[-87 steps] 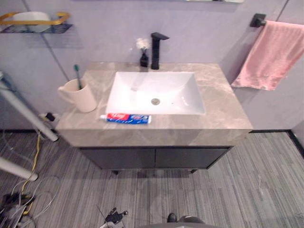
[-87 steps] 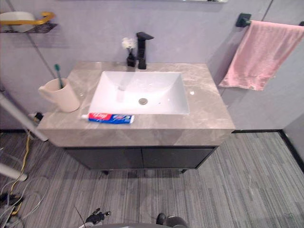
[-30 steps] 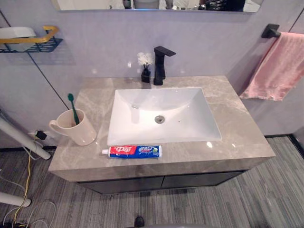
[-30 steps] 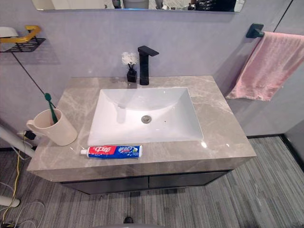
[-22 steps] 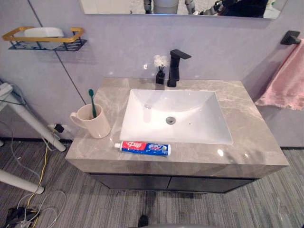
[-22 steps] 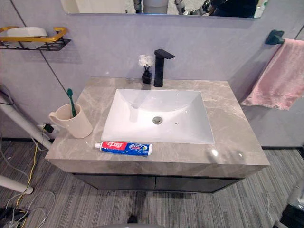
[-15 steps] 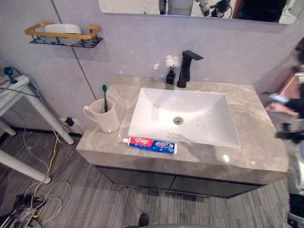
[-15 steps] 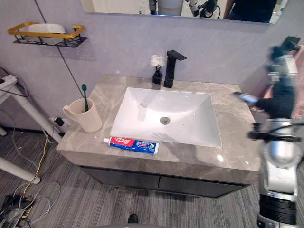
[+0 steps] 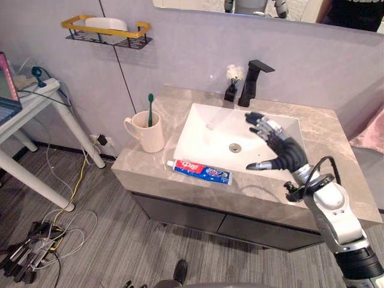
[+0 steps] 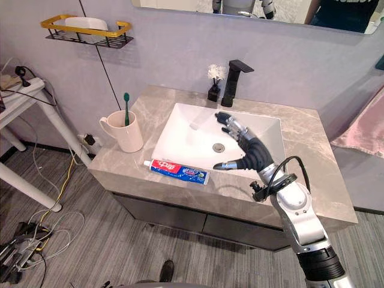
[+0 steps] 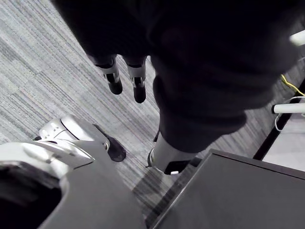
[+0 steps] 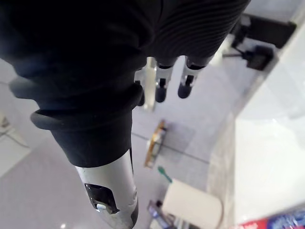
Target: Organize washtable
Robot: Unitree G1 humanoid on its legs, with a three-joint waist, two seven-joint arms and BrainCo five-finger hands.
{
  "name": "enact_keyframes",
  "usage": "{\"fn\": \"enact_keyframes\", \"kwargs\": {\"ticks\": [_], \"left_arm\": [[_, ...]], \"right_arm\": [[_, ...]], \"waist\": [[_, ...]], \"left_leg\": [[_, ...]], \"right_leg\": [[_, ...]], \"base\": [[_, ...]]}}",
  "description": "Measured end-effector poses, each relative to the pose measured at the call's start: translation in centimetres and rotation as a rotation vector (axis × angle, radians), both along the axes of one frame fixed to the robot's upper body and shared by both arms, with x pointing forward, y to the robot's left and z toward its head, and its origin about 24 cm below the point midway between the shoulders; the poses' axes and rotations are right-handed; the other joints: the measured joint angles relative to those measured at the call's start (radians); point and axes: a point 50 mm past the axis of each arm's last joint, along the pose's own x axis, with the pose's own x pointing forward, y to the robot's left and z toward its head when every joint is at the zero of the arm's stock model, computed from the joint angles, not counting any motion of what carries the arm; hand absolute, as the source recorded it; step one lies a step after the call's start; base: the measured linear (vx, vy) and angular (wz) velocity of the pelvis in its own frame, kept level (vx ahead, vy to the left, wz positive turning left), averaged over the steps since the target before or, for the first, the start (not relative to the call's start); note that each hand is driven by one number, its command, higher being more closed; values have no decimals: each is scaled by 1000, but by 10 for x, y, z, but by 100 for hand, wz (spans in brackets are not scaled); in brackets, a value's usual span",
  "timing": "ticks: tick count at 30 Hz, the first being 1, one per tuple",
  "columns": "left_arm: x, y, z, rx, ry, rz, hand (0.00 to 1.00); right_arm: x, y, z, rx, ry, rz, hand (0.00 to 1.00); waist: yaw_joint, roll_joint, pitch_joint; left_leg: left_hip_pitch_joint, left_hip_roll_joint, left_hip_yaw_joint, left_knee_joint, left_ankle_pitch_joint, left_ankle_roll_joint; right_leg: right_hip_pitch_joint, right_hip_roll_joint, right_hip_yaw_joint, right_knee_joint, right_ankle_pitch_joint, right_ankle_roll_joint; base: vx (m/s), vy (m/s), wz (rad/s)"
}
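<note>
Right hand [image 9: 281, 149] has entered above the sink [image 9: 204, 129] — fingers spread, empty; left hand [image 11: 113, 76] hangs relaxed; toothpaste [image 9: 201, 172] untouched — grasp pending.

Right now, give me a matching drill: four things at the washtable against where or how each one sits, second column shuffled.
Things:
1. toothpaste tube
2. toothbrush
3. faucet
4. right hand

Places or states:
A. upright in the cream mug
B. open, held over the white basin
C. at the back edge of the counter, behind the basin
D. lying flat on the counter in front of the basin

Pairs: 1-D, 2-A, 3-C, 4-B.
</note>
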Motion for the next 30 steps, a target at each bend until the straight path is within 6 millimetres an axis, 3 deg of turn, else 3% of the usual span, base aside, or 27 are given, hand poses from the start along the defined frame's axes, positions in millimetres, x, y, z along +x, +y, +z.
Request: {"fn": "enact_keyframes", "kwargs": {"ticks": [7, 11, 24, 30], "left_arm": [[2, 7, 2, 25, -3, -50, 0], [3, 16, 4, 47, -1, -69, 0], [4, 15, 4, 44, -6, -60, 0], [4, 18, 5, 47, -11, -42, 0]], "right_arm": [[5, -1, -22, -14, 102, -14, 0], [5, 0, -25, -18, 116, -10, 0], [14, 3, -22, -69, 89, -26, 0], [21, 3, -20, -88, 88, -38, 0]], "waist": [[9, -28, 27], [29, -68, 60], [55, -67, 110], [61, -85, 130]], "left_leg": [[-15, -5, -24, 2, 8, -6], [-44, -7, -25, 7, 13, 1], [-61, -20, -30, 7, 16, 5], [-74, -19, -31, 6, 23, 13]], "right_leg": [[-2, 2, -25, -4, -4, 0], [-31, 1, -24, -4, 0, 4], [-43, -12, -37, -3, 9, 19], [-58, -13, -37, 4, 9, 18]], "base": [[-31, -13, 13], [8, 0, 1], [-12, 8, 2], [-25, 13, 1]]}}
